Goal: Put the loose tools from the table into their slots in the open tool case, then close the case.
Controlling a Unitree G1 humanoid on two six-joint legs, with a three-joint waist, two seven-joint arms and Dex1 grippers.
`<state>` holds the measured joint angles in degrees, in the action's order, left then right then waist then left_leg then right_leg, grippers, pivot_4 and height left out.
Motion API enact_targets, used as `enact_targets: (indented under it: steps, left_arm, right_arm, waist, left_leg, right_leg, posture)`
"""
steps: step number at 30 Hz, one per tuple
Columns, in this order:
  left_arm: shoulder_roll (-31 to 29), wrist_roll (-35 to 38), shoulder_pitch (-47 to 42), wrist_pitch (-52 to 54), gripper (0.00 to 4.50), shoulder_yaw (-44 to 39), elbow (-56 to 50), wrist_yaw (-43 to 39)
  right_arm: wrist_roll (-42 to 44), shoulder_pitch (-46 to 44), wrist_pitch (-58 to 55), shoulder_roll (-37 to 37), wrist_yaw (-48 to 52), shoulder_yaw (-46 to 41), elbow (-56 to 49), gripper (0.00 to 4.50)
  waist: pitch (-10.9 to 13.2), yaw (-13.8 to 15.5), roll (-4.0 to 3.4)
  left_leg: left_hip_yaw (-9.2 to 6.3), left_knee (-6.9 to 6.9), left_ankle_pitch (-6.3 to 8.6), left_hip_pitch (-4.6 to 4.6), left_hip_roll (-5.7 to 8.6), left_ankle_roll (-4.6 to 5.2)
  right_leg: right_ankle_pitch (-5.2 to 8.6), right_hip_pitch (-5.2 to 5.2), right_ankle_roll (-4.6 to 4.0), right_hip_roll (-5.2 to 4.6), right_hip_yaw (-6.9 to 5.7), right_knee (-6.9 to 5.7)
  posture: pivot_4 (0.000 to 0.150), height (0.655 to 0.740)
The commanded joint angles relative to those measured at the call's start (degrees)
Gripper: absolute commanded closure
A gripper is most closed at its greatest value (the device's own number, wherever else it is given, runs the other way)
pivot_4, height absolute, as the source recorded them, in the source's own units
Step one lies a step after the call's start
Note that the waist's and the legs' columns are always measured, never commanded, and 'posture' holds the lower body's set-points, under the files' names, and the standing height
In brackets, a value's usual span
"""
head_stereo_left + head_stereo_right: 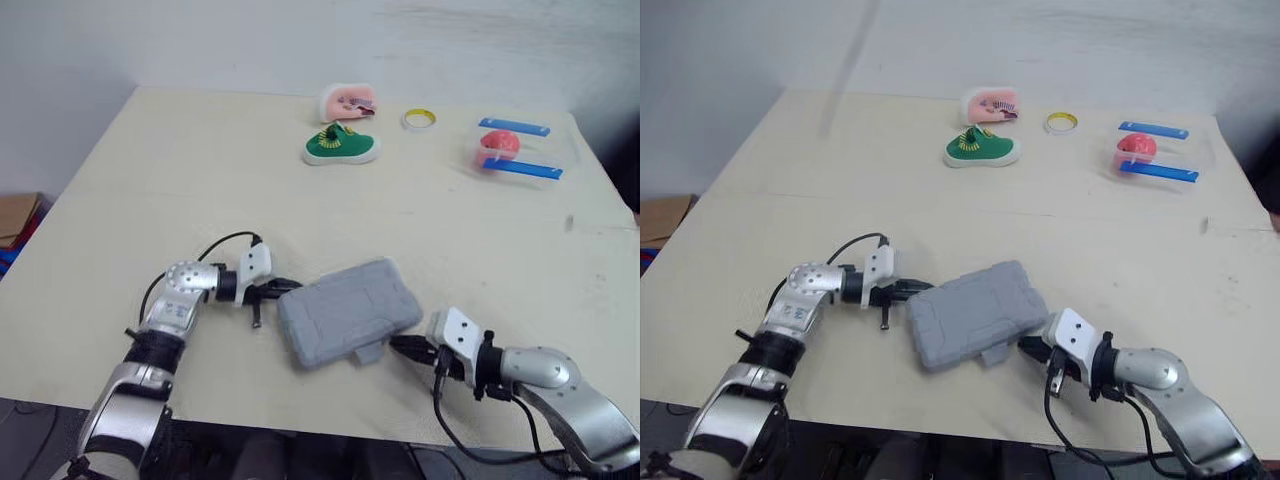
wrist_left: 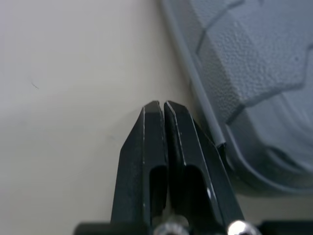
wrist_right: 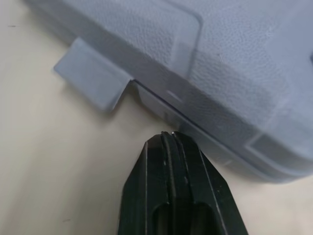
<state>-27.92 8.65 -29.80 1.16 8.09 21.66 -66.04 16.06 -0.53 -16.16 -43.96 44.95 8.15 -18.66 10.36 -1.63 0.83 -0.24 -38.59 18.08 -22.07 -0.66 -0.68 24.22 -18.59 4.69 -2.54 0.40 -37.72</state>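
The grey tool case [image 1: 347,312] lies flat with its lid down near the table's front edge, a latch tab [image 1: 367,353] sticking out toward me. My left gripper [image 1: 283,287] is shut and empty, its tips against the case's left edge [image 2: 205,105]. My right gripper [image 1: 400,345] is also shut and empty, pointing at the case's front right side [image 3: 205,132] just beside the latch tab [image 3: 93,81]. No loose tools lie on the table near the case.
At the back of the table stand a green toy shoe [image 1: 341,146], a pink object [image 1: 348,102], a yellow ring [image 1: 418,119] and a clear box with blue bars holding a red thing [image 1: 512,148]. The cream table [image 1: 180,200] stretches wide between these and the case.
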Motion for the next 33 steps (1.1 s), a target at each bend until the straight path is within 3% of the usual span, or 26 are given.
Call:
enact_targets:
  steps: [1,9,18,21,26,30,33]
  left_arm:
    - [-1.0,1.3,4.3,5.8,4.42,-0.8,-9.6,2.6]
    - [-0.3,3.2,14.7,14.9,4.42,-2.4,-25.2,11.0]
    - [1.0,3.7,21.1,18.1,4.42,-5.4,-31.1,18.9]
    - [0.4,4.9,21.1,14.9,4.42,-8.5,-30.3,19.4]
    - [0.2,13.3,15.7,11.7,4.42,-11.1,-31.8,12.1]
    - [-0.6,15.9,8.6,12.7,4.42,-8.0,-31.7,6.3]
    - [-0.6,13.3,2.7,12.4,4.42,-2.8,-28.7,2.7]
  right_arm:
    - [-4.0,-4.9,2.6,1.9,-1.1,-0.2,7.9,4.5]
    - [-8.4,-18.2,10.2,7.4,1.0,1.9,25.9,4.5]
    - [-9.2,-19.8,14.0,7.2,2.2,0.1,30.4,4.5]
    - [-7.5,-17.0,13.2,5.5,1.9,-2.8,27.7,4.5]
    - [-2.6,-8.2,11.6,2.3,3.6,-9.7,18.9,4.5]
    - [1.2,-0.9,8.9,0.6,3.9,-15.5,10.2,4.5]
    - [3.2,5.0,8.0,0.2,4.4,-18.3,2.3,4.5]
  waist:
    - [0.0,0.0,0.01]
    - [0.0,0.0,0.0]
    - [0.0,0.0,0.0]
    - [0.0,0.3,0.0]
    - [0.0,2.7,-0.01]
    - [0.0,2.9,-0.04]
    - [0.0,2.5,-0.09]
  left_leg:
    - [-0.02,-0.04,0.0,0.0,0.0,0.0]
    - [-0.02,-0.07,0.0,0.01,0.0,0.01]
    - [-0.02,-0.07,0.01,0.0,0.0,0.02]
    - [-0.02,-0.05,0.01,0.0,0.0,0.02]
    - [-0.15,-0.05,0.04,-0.19,0.08,0.07]
    - [-0.14,-0.03,0.06,-0.24,0.11,0.11]
    - [-0.08,0.0,0.06,-0.22,0.1,0.11]
  right_leg:
    - [0.0,0.0,0.0,0.0,-0.01,-0.02]
    - [0.0,0.0,0.0,-0.01,0.0,-0.04]
    - [0.0,0.02,0.0,-0.02,-0.01,-0.03]
    - [0.0,0.02,0.0,-0.03,-0.02,-0.01]
    - [0.0,0.06,0.0,-0.11,-0.15,0.06]
    - [0.0,0.08,0.0,-0.09,-0.14,0.14]
    - [0.0,0.06,0.01,0.0,-0.1,0.11]
  posture:
    - [0.15,0.74]
    - [0.15,0.74]
    - [0.15,0.74]
    - [0.15,0.74]
    - [0.15,0.74]
    - [0.15,0.74]
    - [0.15,0.74]
